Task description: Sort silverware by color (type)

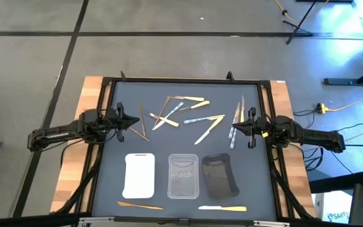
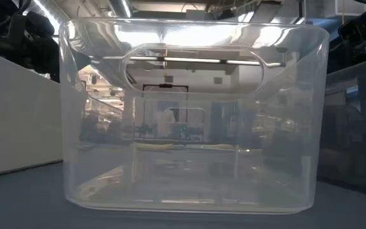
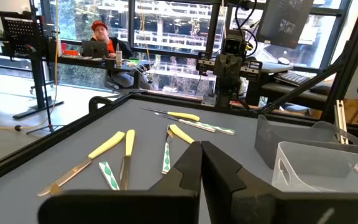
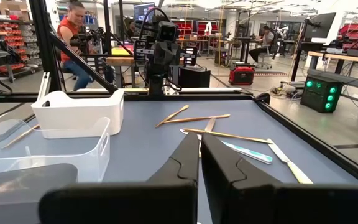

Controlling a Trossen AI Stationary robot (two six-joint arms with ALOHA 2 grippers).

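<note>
Both grippers, left gripper (image 1: 135, 121) and right gripper (image 1: 233, 129), pinched together, flank scattered silverware (image 1: 180, 112).

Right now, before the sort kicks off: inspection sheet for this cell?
Surface: grey mat on a wooden table, flat.
Job's things: silverware lies scattered across the far middle of the mat; a few pieces lie by the right arm, and strays lie on the near edge.
Trays: white tray, clear tray and black tray in a row; no silverware seen in them.
Clutter: nothing seen.
Grippers: left end effector at the mat's left side, right end effector at its right, both shut, holding nothing.
Cables: yellow cable on the floor, right of the table.
Surroundings: seated person beyond the table.
</note>
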